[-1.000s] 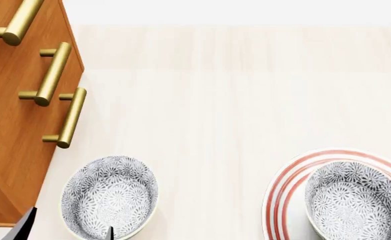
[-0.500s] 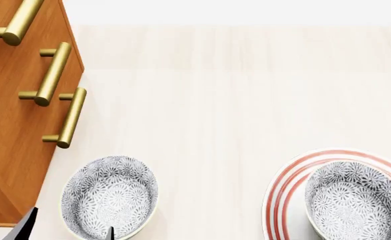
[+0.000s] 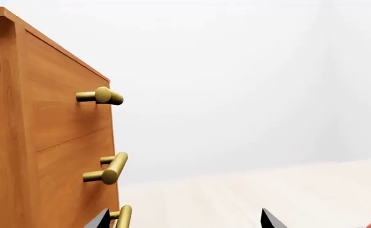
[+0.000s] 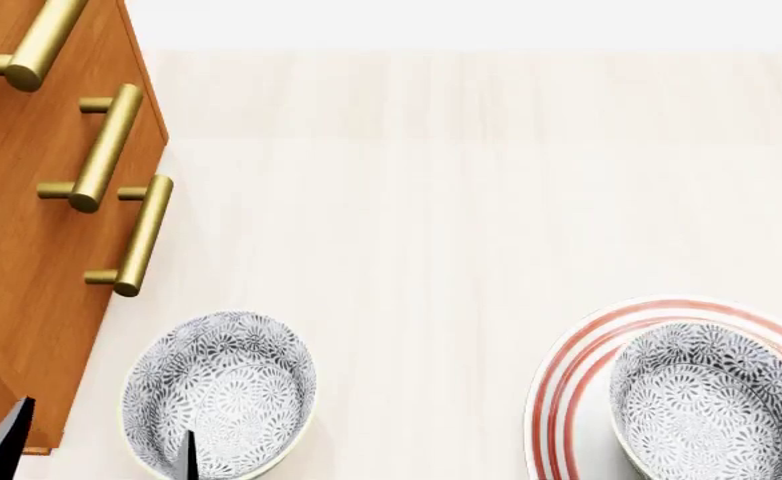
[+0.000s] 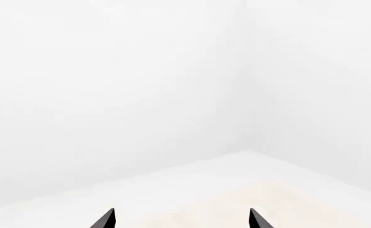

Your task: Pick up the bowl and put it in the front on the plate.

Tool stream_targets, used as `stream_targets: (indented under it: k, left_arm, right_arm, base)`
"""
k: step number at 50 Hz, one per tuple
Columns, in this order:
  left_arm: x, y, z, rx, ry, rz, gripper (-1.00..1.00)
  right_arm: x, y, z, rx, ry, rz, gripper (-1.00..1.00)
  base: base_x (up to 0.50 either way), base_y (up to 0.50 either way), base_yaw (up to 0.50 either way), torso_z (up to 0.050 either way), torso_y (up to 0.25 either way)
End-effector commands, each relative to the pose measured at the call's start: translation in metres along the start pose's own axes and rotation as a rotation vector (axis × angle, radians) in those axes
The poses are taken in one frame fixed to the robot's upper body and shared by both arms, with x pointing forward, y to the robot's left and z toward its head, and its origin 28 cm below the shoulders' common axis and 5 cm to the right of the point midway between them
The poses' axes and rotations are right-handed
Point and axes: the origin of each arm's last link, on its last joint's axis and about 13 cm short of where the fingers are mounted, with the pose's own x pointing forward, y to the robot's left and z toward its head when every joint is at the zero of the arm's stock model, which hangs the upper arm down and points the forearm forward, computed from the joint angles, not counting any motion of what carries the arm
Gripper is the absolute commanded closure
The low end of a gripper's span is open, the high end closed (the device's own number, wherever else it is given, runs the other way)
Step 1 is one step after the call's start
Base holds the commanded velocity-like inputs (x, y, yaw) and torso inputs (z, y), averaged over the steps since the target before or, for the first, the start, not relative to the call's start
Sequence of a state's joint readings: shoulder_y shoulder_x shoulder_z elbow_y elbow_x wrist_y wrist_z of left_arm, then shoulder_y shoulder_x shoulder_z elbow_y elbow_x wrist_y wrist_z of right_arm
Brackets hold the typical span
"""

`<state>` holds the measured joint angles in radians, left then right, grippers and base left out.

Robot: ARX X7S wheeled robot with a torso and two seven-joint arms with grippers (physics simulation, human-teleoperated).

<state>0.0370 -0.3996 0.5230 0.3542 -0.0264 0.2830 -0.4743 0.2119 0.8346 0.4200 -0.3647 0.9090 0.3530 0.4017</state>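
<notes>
The left end effector (image 4: 95, 445) hung spread open over the near rim of the small grey-speckled white bowl (image 4: 220, 392), which sat alone on the pale wooden surface (image 4: 431, 220), well left of the red-ringed white plate (image 4: 571, 385); straddling one wall squarely looked wise.

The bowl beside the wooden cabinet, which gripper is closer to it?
Left. The left gripper straddles the bowl's near rim, one of its fingers over the bowl. The right gripper is absent from the head view.
</notes>
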Motion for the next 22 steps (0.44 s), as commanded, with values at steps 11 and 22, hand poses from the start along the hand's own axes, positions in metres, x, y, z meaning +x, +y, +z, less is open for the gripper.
stream_targets:
  k: [11,22]
  left_arm:
    - [-0.001,0.014,0.013,0.064,-0.114,0.096,-1.0]
    - [-0.02,0.028,0.026,0.185,-0.249,0.254,-1.0]
  right_arm:
    - [-0.091,0.038,-0.022,-0.023,-0.478,-0.19,-1.0]
    - [-0.124,0.066,-0.062,-0.037,-0.475,-0.055,-1.0]
  base:
    - [0.0,0.0,0.0,0.0,0.0]
    - [0.0,0.0,0.0,0.0,0.0]
